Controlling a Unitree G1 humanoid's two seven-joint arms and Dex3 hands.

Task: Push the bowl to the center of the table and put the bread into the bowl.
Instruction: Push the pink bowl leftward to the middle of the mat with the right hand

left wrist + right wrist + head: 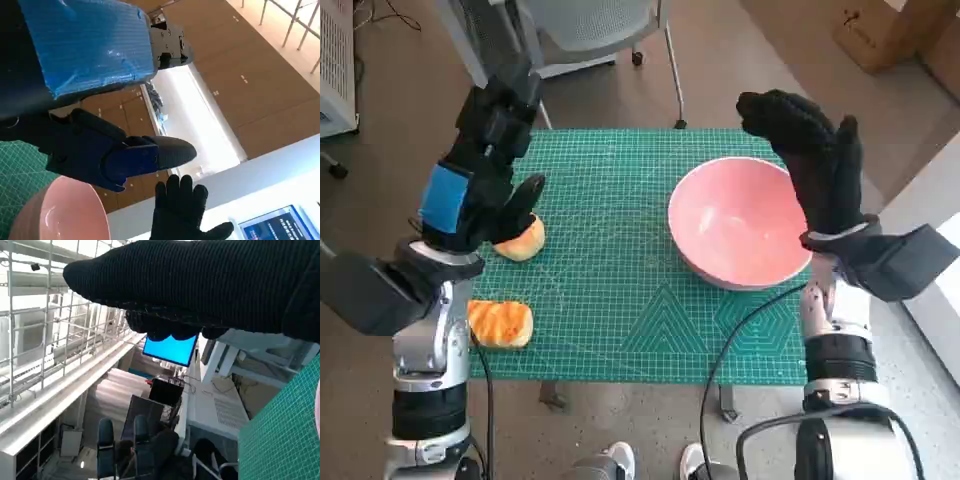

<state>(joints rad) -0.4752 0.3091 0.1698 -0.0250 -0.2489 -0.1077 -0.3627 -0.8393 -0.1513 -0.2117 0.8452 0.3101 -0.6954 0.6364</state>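
showing no readable writing: pink bowl (pixel 740 222), bread (pixel 502 323), green mat (pixel 610 300).

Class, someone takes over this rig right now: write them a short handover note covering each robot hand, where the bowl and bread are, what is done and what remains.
Left robot hand: open, holding nothing, raised above the upper bread roll.
Right robot hand: open, holding nothing, raised well above the right rim of the pink bowl; not touching it.
Bowl: empty, on the right side of the green mat, not centred.
Second bread roll: near the mat's front left edge.
Done: nothing visible.
Left: push the bowl to the centre, put the bread in.
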